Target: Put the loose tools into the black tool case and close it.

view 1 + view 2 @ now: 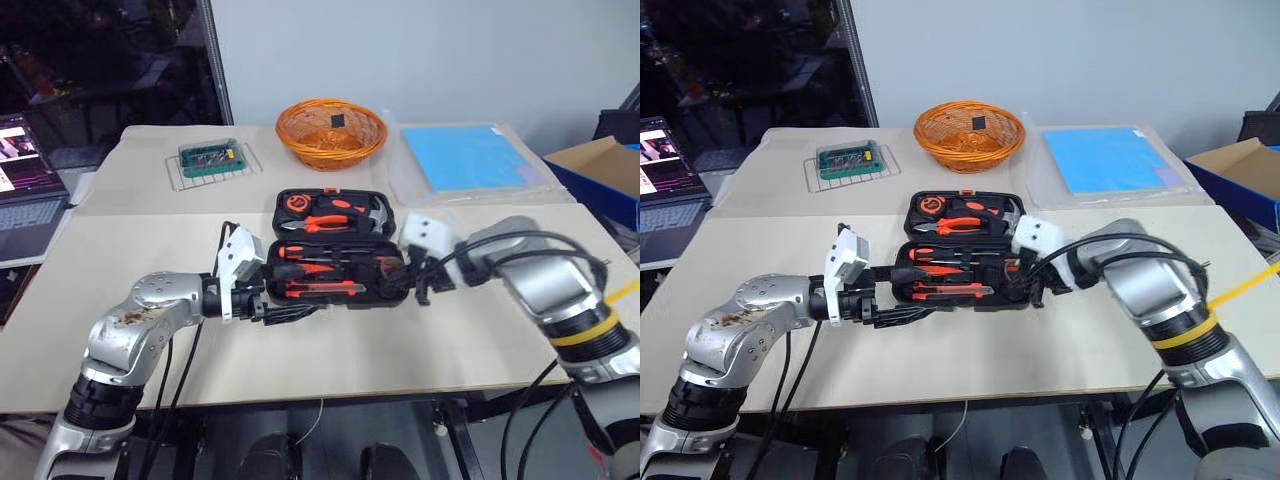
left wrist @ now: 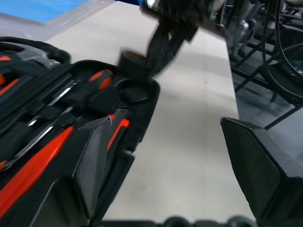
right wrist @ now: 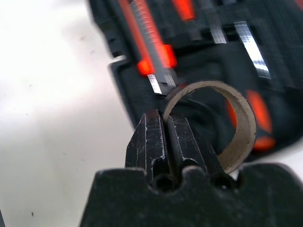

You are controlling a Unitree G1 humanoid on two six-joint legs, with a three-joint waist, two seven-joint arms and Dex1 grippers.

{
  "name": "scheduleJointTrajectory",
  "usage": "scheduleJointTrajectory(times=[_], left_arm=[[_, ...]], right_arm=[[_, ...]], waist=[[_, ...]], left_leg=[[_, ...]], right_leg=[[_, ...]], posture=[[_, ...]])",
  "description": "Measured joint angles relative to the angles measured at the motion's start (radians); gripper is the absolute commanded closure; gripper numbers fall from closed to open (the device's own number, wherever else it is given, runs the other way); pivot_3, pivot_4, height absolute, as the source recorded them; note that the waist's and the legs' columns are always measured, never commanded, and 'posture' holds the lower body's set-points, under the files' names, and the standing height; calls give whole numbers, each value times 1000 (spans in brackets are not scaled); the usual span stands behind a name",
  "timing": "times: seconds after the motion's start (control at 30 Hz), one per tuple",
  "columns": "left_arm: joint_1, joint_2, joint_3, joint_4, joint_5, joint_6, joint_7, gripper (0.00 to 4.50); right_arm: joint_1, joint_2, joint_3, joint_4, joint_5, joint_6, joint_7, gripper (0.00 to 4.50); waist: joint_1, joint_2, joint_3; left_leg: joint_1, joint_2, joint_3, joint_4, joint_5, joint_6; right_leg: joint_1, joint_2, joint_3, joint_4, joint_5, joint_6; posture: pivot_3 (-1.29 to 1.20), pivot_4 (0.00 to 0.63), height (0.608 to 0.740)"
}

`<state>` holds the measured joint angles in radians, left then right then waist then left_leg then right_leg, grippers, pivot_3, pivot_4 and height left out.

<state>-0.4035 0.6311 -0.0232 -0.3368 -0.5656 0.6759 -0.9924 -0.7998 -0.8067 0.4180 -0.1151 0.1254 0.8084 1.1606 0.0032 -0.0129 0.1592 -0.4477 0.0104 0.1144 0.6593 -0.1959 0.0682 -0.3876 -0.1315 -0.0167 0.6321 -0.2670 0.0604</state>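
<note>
A: Right gripper (image 3: 165, 137)?
B: Pinched tight on the wall of a tape roll (image 3: 227, 123), cardboard core showing, right over the near right corner of the black tool case (image 1: 330, 250).
A: Left gripper (image 2: 175, 175)?
B: Spread wide, holding nothing, one finger (image 2: 97, 163) just beside the case's near left edge.
A: Case?
B: Lying open mid-table, screwdrivers (image 1: 330, 266) and utility knife (image 1: 322, 289) seated in the near half, pliers (image 1: 335, 222) in the far half.

Orange woven basket (image 1: 331, 131) at table's (image 1: 140, 330) far edge; green bit box (image 1: 211, 157) left, blue sheet (image 1: 470, 157) right
</note>
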Motion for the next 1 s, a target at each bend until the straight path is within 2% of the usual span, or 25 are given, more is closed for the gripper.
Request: scheduleJointTrajectory(times=[0.17,0.43,0.7,0.87,1.0], left_arm=[[30,0,0,-1,13,-17,9,546],[46,0,-1,-10,13,-18,35,546],[53,2,-1,-22,13,-18,45,546],[55,2,6,-19,13,-15,77,546],[-16,-70,41,51,-11,76,190,546]], right_arm=[[0,9,68,3,-46,-4,-1,4476],[-22,9,98,61,-106,-56,33,4476],[-68,27,113,147,-125,-101,78,1947],[-60,41,68,141,-61,-80,120,1947],[-51,99,-90,110,28,-72,64,1947]], waist=[[-3,0,0],[-3,0,0],[-1,0,0],[-2,0,0],[1,-1,1]], left_leg=[[-1,1,1,0,1,-1],[0,1,1,0,1,0],[0,1,1,0,3,2],[-2,1,2,0,4,5],[-5,1,1,2,5,7]], right_leg=[[-1,1,0,0,0,0],[0,1,-2,0,0,0],[0,2,-6,-1,0,0],[1,1,-9,0,0,0],[0,2,-10,2,1,0]], posture=[[0,150,740],[0,150,740],[0,150,740],[0,150,740],[0,150,740]])
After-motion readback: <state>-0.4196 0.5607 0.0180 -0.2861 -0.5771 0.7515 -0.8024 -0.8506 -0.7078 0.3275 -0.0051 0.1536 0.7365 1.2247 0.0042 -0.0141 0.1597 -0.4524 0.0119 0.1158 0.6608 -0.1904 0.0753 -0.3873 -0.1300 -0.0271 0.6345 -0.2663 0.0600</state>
